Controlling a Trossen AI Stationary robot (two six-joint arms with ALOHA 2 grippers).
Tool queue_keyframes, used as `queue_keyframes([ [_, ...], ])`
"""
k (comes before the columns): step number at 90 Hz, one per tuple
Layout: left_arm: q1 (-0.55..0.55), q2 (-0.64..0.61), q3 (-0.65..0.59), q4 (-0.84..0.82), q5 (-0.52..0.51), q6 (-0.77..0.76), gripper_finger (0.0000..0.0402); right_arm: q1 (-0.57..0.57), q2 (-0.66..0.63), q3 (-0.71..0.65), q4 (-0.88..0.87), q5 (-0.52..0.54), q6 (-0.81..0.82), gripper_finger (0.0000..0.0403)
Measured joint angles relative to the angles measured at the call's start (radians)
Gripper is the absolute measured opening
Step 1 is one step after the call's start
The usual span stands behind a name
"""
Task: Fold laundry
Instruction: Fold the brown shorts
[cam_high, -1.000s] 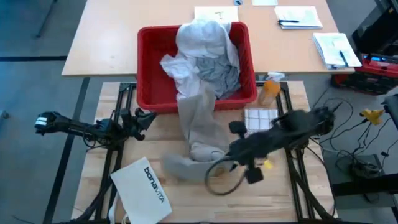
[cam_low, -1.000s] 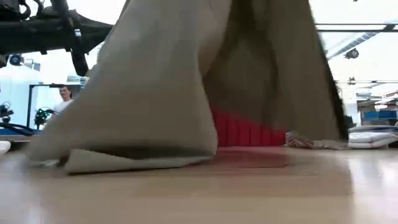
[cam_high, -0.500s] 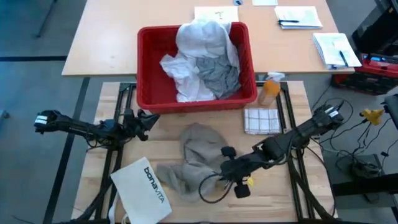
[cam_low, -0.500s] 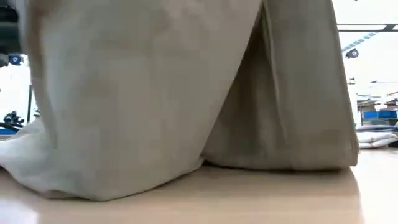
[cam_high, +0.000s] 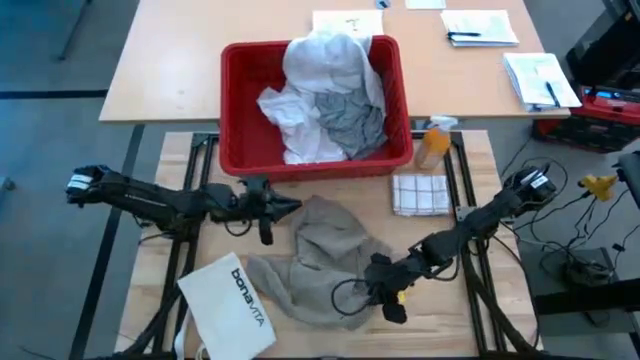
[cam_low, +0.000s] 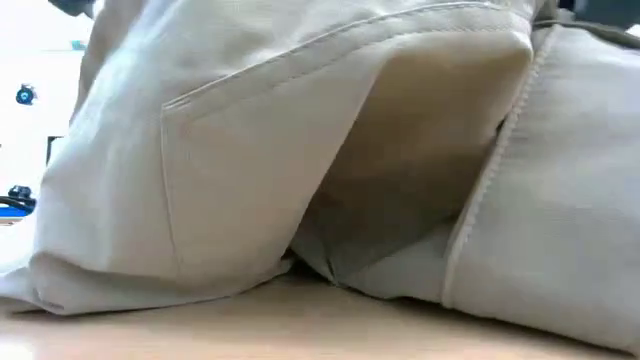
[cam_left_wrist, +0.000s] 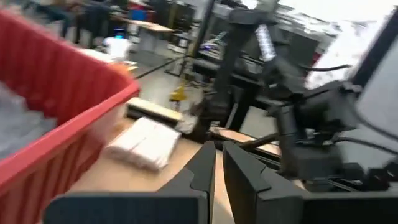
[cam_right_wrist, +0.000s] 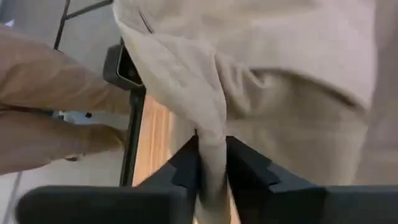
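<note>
So right claw (cam_high: 372, 287) pinches the tan garment (cam_high: 325, 255) (left claw (cam_high: 290, 205) closed, empty); red bin (cam_high: 240, 110) at 12 o'clock holds white shirt (cam_high: 320, 65), grey tee (cam_high: 352, 122).

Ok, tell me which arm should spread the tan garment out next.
Right. The right gripper is shut on a fold of the tan garment. The left gripper is shut, holds nothing, and sits beside the cloth's edge by the red bin.

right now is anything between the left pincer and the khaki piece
Nothing visible. The left pincer, fingers nearly together, hangs just off the khaki piece's edge over bare table. The right pincer already pinches a fold of it.
</note>
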Motion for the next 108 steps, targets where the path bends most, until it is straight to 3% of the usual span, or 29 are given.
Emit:
queue_keyframes([
  [20,-0.04,0.184,0.166,-0.025,0.06,0.017,0.0014,0.032,-0.001,-0.034,-0.003,0.095,0.063,0.0228],
  [35,-0.095,0.3,0.247,-0.034,0.084,0.037,0.0008,0.089,-0.013,-0.038,-0.02,0.229,0.114,0.0277],
  [61,-0.17,0.386,0.292,-0.035,0.086,-0.016,0.0004,0.174,-0.098,-0.095,-0.02,0.426,0.293,0.0266],
  [90,-0.155,0.397,0.292,-0.138,0.067,-0.029,0.0004,0.205,-0.13,-0.027,0.056,0.359,0.364,0.0222],
  [108,-0.108,0.396,0.292,-0.289,0.057,-0.032,0.0004,0.205,-0.129,0.06,0.084,0.368,0.353,0.0243],
])
